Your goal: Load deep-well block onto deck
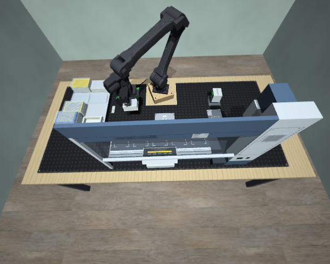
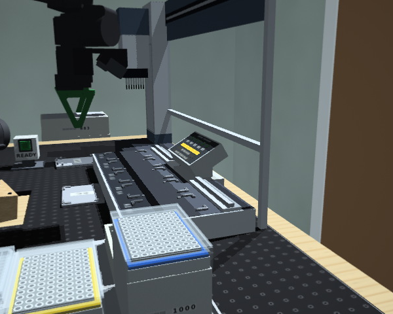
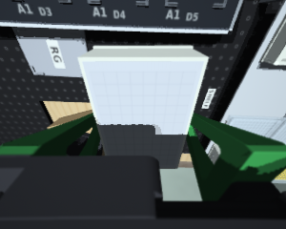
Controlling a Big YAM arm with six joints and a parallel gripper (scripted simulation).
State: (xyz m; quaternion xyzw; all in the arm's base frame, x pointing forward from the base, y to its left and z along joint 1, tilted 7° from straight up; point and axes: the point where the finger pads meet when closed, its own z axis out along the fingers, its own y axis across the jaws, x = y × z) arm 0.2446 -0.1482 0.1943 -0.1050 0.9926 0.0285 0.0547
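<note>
We find the gripper (image 3: 143, 138) clamped on block B83 (image 3: 142, 91), its green fingers bearing on the two long sides. The block hangs in the air over the black board (image 1: 193, 105), between the shelf (image 1: 98, 106) and the arm's base block (image 1: 170, 99), with its foil seal intact and facing up.

In our judgement the transfer step is in hand: pick done, placement not yet. The next move calls for carrying the block to the deck (image 2: 129, 175), finding D2, turning the labelled short end to the engraved A1 corner, and lowering it flat inside the brackets.

All deck brackets visible in the exterior view stand unoccupied. The shelf holds a blue-rimmed tip rack (image 2: 156, 236), a yellow-rimmed one (image 2: 54, 277), covered plates and an open white tray (image 1: 92, 119), which appears empty. The RG nest (image 3: 52, 52) carries nothing.
</note>
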